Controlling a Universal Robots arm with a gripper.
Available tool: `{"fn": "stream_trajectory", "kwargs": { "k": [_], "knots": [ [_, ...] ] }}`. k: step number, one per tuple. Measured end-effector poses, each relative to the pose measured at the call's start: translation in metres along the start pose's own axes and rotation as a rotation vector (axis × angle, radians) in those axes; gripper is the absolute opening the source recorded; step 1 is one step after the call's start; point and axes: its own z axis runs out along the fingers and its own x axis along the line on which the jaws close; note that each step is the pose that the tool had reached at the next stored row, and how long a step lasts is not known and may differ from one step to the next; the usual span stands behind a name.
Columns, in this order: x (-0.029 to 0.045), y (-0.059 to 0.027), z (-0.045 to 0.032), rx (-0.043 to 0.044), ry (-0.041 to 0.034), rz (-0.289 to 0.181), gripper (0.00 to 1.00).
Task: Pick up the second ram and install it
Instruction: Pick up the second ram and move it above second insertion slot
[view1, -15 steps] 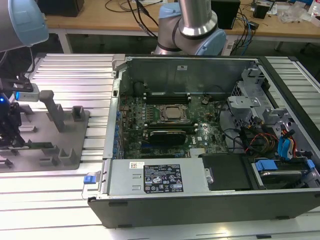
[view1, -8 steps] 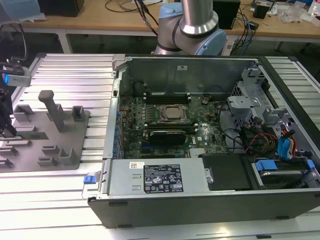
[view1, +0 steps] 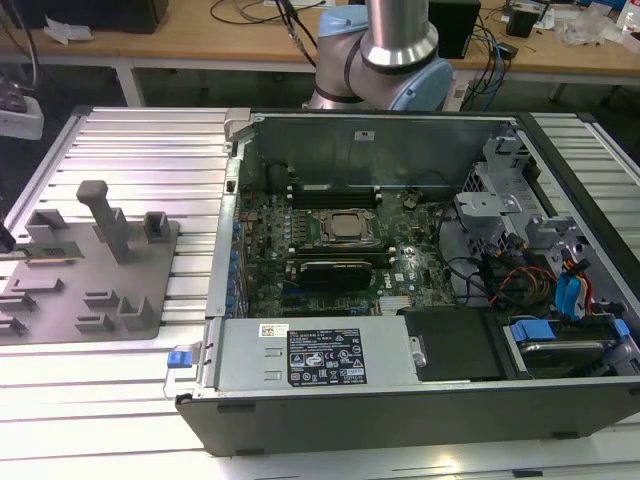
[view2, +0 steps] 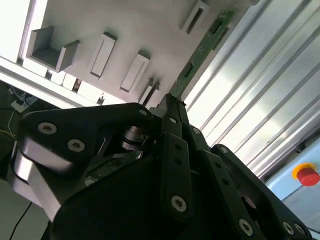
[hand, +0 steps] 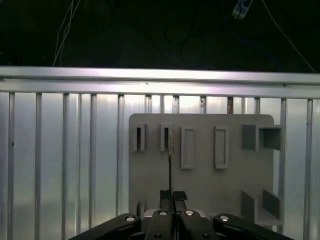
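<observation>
The second ram (view2: 202, 47) is a long green circuit-board stick, and my gripper (view2: 170, 102) is shut on the middle of it. In the first wrist view the second ram (hand: 170, 165) shows edge-on as a thin dark line running from my gripper (hand: 172, 196) to a slot of the grey tray (hand: 200, 170). In the exterior view the second ram (view1: 50, 250) hangs level over the grey tray (view1: 110, 295) at the exterior view's left edge. Whether it still touches the tray I cannot tell.
The tray's upright post (view1: 100, 212) stands beside the stick. An open computer case (view1: 400, 390) lies to the exterior view's right, with the silver-capped processor (view1: 346, 228) on its motherboard. Ribbed aluminium table (view1: 150, 150) lies under everything. A red button (view2: 306, 175) sits beyond the table edge.
</observation>
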Motion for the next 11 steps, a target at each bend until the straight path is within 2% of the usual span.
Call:
{"fn": "stream_trajectory", "kwargs": {
  "k": [1,5,8,9,11],
  "knots": [
    [0.0,0.0,-0.0048,0.0001,-0.0001,0.0,0.09],
    [0.0,0.0002,-0.0402,0.0,0.0,0.0,0.09],
    [0.0,0.0003,-0.0609,0.0,0.0,0.0,0.09],
    [0.0,0.0004,-0.0664,0.0,0.0,0.0,0.09],
    [0.0,0.0004,-0.0722,-0.0001,0.0001,0.0,0.09]
  ]
}}
